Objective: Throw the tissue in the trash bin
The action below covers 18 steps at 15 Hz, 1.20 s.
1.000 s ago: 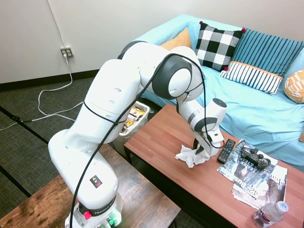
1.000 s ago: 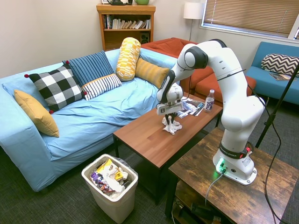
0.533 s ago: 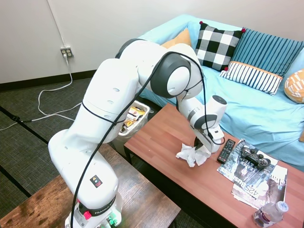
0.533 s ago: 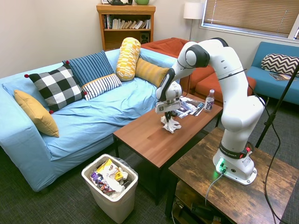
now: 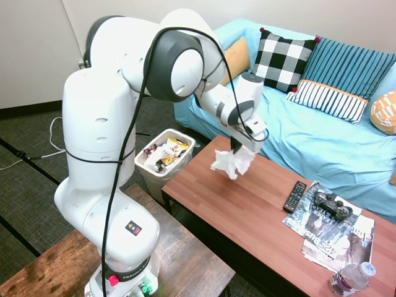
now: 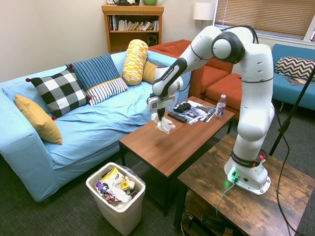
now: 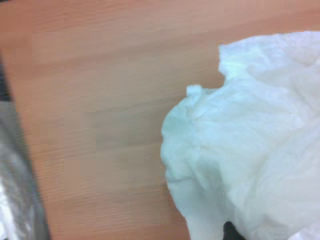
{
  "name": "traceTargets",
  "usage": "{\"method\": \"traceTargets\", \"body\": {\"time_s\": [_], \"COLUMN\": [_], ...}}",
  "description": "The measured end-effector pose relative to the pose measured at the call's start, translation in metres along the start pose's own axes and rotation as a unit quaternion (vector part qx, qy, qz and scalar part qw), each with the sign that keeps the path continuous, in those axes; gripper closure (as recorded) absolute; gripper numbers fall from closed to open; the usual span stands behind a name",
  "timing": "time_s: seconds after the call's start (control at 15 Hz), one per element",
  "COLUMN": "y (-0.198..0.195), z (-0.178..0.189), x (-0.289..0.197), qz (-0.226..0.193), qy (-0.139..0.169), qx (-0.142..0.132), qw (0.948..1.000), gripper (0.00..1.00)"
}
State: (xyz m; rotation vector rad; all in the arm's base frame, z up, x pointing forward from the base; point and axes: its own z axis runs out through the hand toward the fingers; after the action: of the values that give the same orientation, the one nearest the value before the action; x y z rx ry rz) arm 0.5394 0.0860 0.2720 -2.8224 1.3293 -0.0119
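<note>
The white crumpled tissue [image 5: 229, 163] hangs in the air above the wooden coffee table [image 5: 247, 210], with my gripper [image 5: 236, 148] shut on its top. From the other side the tissue [image 6: 165, 125] dangles below the gripper [image 6: 160, 116] over the table's middle. Up close, the tissue [image 7: 250, 145] fills much of the wrist view above bare wood. The off-white trash bin [image 5: 162, 162], full of colourful wrappers, stands on the floor beyond the table's end; the second exterior view shows the bin [image 6: 116, 197] below and to the left of the table.
A black remote [image 5: 294, 196], a game controller [image 5: 330, 203] on magazines [image 5: 337, 238] and a water bottle [image 5: 350, 279] lie at the table's far end. A blue sofa [image 6: 74, 123] with pillows runs along the table. A darker side table [image 6: 236, 196] bears the arm.
The gripper has lifted the tissue off the table and carried it toward the table's bin end; the arm has swung up and over.
</note>
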Motion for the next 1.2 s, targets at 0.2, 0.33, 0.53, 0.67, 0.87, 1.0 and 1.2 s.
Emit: {"method": "traceTargets", "body": {"time_s": [0.2,0.33,0.53,0.67,0.87,1.0,1.2], "y": [-0.044,-0.068,-0.105,-0.131,-0.162,-0.174,-0.18], "z": [-0.008,-0.002,0.018,0.033,0.067,0.093,0.125], "x": [-0.069,-0.111,-0.177,-0.218,-0.265,-0.291,-0.309], "qz": [-0.029,-0.05,-0.084,-0.105,-0.129,-0.143,-0.155], "qy": [0.021,0.03,0.038,0.041,0.037,0.031,0.029], "qx": [0.002,0.0,-0.004,-0.007,-0.017,-0.024,-0.036], "qw": [0.9994,0.9983,0.9958,0.9936,0.9908,0.989,0.9868], "gripper": [1.0,1.0,1.0,1.0,1.0,1.0,0.0]}}
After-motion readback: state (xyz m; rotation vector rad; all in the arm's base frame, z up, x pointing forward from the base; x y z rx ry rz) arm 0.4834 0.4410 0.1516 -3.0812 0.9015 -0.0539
